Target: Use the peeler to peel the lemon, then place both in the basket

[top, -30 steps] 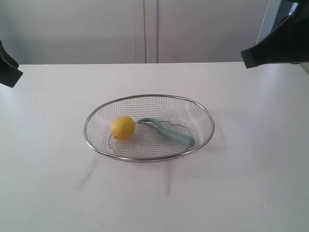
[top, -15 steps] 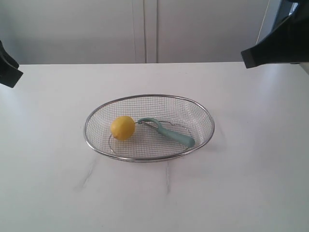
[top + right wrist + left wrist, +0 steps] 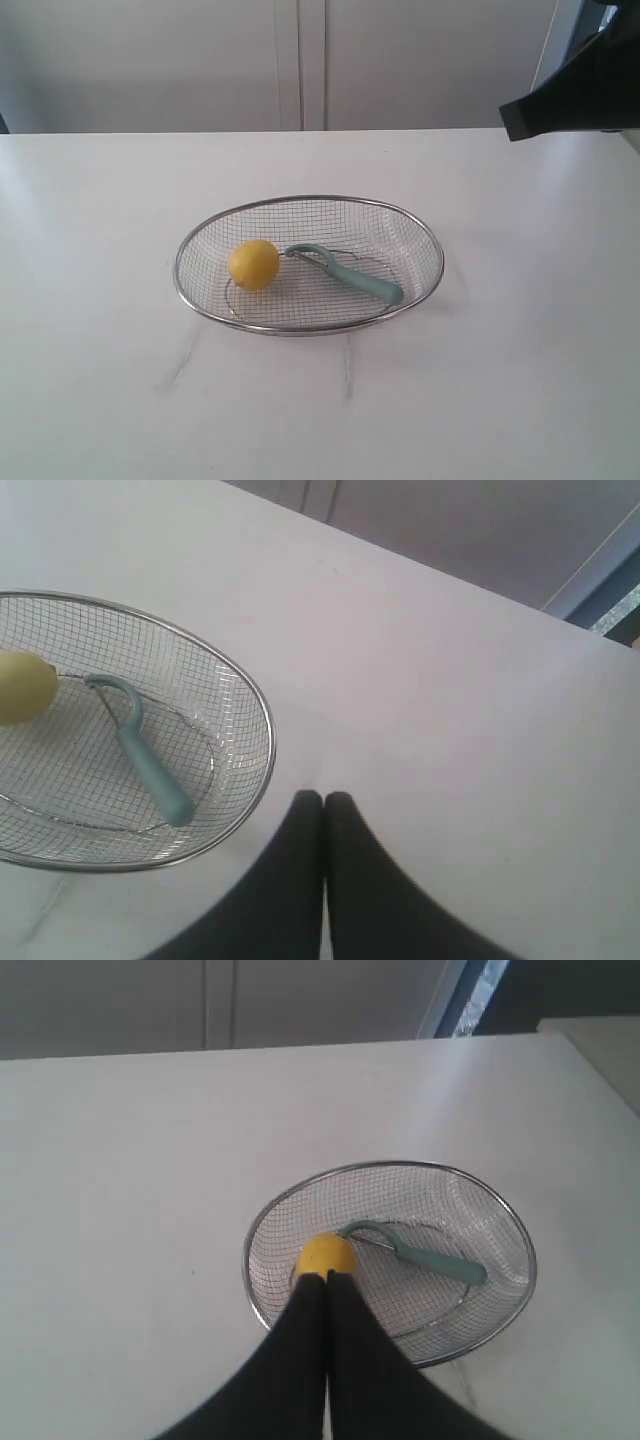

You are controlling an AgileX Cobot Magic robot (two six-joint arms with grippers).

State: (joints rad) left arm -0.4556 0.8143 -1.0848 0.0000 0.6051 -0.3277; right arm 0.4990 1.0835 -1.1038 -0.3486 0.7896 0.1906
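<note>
Lemon [image 3: 254, 264] and peeler [image 3: 347, 275]: side by side in the basket [image 3: 310, 199] on the bench [image 3: 500, 380]; my left gripper [image 3: 328, 1278] and right gripper [image 3: 322, 798]: closed, empty, held clear; placing looks done, peeling possibly not, since the skin seems whole.

Exterior view, compared with 1.0 s and 0.5 s ago: the dark bulk of the left arm [image 3: 1, 123], which stood at the left edge of the frame in both earlier pictures, has drawn back almost wholly out of view. Only a thin dark sliver is left at that edge. The white table [image 3: 60, 200] now shows where the arm had covered it.
</note>
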